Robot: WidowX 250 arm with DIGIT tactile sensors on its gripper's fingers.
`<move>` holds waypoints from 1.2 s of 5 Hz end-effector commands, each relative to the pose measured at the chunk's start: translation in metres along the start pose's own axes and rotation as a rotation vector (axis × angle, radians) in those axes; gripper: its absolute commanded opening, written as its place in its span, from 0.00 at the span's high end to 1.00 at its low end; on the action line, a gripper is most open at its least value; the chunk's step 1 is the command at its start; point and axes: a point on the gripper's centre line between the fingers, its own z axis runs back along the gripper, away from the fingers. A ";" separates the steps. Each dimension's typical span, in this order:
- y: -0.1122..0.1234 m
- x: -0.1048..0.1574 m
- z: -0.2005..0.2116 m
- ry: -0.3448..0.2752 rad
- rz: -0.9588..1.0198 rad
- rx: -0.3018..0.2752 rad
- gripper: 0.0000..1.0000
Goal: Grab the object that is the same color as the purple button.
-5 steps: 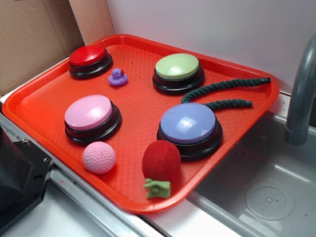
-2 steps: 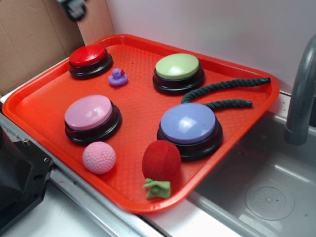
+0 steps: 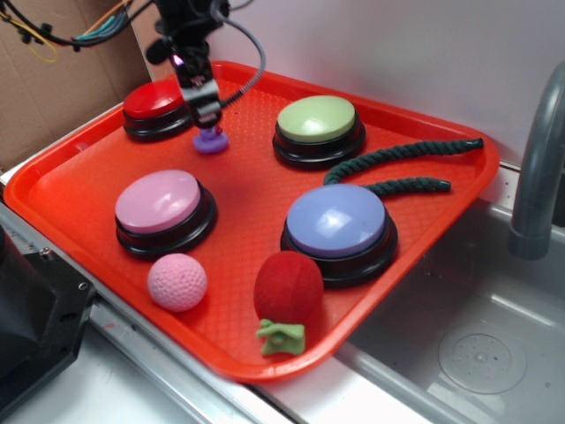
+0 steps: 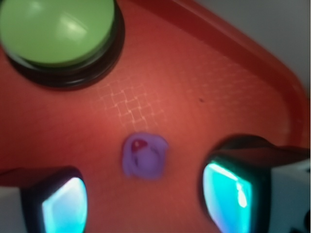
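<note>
Two fingers apart, above the purple duck without touching (wrist view blurry). Duck sits on the red tray, between the red button and the green button.

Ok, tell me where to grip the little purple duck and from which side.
Come straight down and pinch the purple duck across its low body. It sits upright on the tray, and the gripper is open with fingers above it.

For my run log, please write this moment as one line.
phase: approach | gripper: open, above purple duck, not touching | duck: on orange tray, between red button and green button
</note>
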 end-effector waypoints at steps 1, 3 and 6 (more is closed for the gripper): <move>0.002 0.001 -0.019 0.035 -0.002 0.047 0.00; 0.014 -0.009 -0.025 0.055 0.056 0.038 0.00; 0.013 -0.002 -0.048 0.027 0.126 -0.041 1.00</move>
